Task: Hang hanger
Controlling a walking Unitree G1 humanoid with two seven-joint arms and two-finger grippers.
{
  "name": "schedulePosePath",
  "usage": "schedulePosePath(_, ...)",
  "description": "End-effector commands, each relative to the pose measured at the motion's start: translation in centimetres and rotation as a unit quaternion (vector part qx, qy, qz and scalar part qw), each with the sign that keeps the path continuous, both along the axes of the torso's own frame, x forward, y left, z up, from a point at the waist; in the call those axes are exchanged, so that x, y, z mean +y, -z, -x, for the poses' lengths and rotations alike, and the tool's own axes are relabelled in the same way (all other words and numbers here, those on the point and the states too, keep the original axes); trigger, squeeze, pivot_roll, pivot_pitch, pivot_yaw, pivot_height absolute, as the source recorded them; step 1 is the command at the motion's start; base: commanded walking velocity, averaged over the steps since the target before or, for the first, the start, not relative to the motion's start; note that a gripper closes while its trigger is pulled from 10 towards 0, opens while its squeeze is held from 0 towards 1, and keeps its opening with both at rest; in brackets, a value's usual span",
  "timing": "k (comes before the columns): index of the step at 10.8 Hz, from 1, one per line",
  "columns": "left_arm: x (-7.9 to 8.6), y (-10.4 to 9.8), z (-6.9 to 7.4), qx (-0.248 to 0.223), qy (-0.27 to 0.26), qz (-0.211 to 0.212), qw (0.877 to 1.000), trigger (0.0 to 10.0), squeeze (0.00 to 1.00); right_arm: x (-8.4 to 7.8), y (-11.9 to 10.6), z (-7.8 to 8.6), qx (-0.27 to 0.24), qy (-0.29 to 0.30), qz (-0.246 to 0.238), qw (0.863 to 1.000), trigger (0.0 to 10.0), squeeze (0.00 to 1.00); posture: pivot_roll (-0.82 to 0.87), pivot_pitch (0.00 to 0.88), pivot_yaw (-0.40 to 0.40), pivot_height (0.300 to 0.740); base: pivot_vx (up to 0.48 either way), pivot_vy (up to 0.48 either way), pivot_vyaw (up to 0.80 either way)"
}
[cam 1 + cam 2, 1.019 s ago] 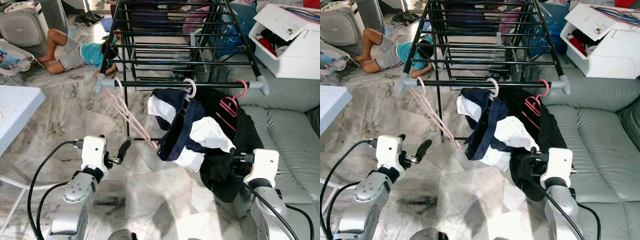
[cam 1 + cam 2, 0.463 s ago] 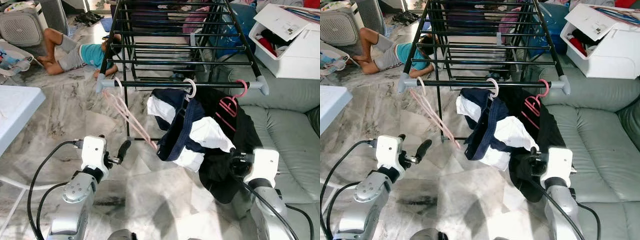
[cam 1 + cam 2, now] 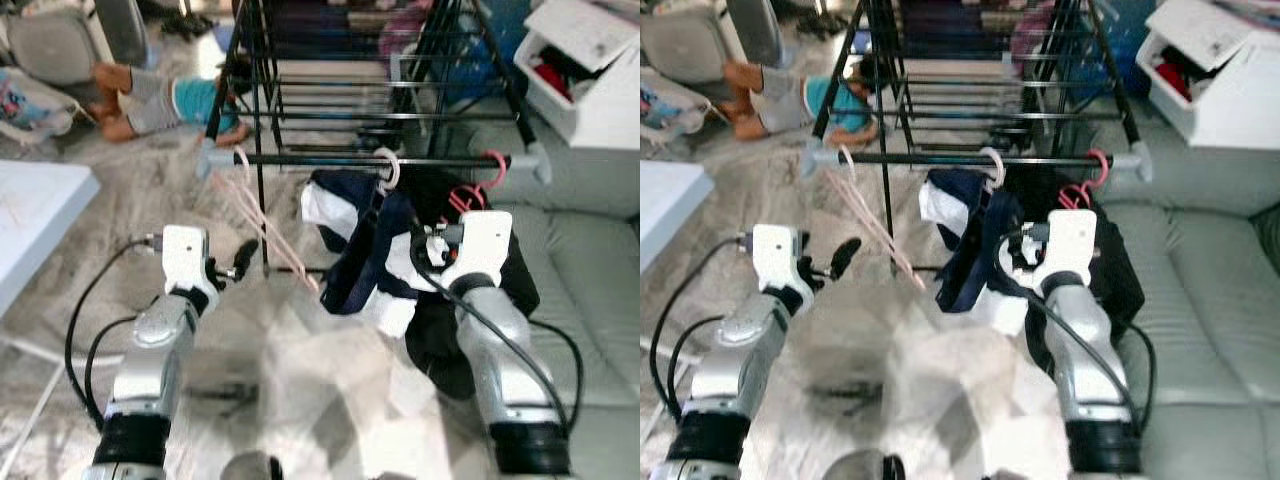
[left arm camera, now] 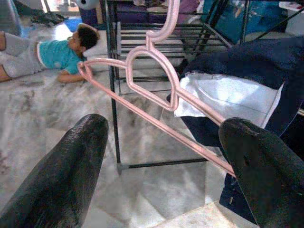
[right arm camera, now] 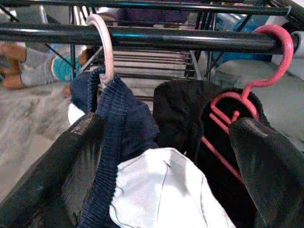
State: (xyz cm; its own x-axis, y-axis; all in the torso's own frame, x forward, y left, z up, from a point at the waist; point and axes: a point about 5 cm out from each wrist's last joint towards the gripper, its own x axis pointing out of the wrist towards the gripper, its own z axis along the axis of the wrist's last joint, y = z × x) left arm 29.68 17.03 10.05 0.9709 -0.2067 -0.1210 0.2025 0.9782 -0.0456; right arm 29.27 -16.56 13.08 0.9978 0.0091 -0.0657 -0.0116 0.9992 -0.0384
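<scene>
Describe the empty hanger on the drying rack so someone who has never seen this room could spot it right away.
Find the black drying rack standing between the marble floor and the grey sofa, and follow its front rail to the end away from the sofa. The pale pink hanger hooked there slants down bare. The white-hooked hanger and bright pink hanger further along both carry clothes.

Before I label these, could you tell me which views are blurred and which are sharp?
Left and right eye views: soft with motion blur throughout. Left wrist view: pink hanger crisp, fingers soft. Right wrist view: rack bar fairly sharp.
</scene>
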Motion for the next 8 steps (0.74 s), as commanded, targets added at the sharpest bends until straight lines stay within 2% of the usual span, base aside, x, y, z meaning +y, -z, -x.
schedulePosePath(1,0.7,-0.4,0.4,-0.009,-0.007,-0.016,1.000,10.0,0.00,-0.7,0.9,0.8,0.033,0.019,0.009,0.999,10.0,0.00,0.00,0.000,0.018,0.740,0.000,0.000,0.00)
schedulePosePath(2,1.5,-0.4,1.8,-0.006,-0.004,-0.041,0.999,10.0,0.00,-1.4,2.7,2.3,0.061,0.030,0.009,0.998,10.0,0.00,0.02,0.000,0.017,0.740,0.000,0.000,0.00)
schedulePosePath(3,2.0,0.0,2.7,0.016,-0.014,-0.026,0.999,10.0,0.00,-1.6,3.8,3.7,0.091,0.027,-0.019,0.995,10.0,0.00,0.02,0.000,0.020,0.740,0.000,0.000,0.00)
schedulePosePath(4,2.3,0.0,3.3,0.019,-0.014,-0.041,0.999,10.0,0.00,-1.7,4.3,4.5,0.105,0.027,-0.009,0.994,10.0,0.00,0.03,0.000,0.028,0.740,0.000,0.000,0.00)
schedulePosePath(5,2.4,0.1,3.6,0.029,-0.023,-0.024,0.999,10.0,0.00,-1.5,4.2,4.8,0.104,0.026,-0.011,0.994,10.0,0.00,0.03,0.000,0.030,0.740,0.000,0.000,0.00)
schedulePosePath(6,2.0,-0.5,3.5,0.004,-0.031,-0.012,0.999,10.0,0.00,-1.5,3.8,4.4,0.091,0.029,0.012,0.995,10.0,0.00,0.02,0.000,0.025,0.740,0.000,0.000,0.00)
schedulePosePath(8,1.1,-0.7,3.6,0.009,-0.012,-0.003,1.000,10.0,0.00,-1.9,3.5,4.0,0.090,0.032,0.002,0.995,10.0,0.00,0.02,0.000,0.023,0.740,0.000,0.000,0.80)
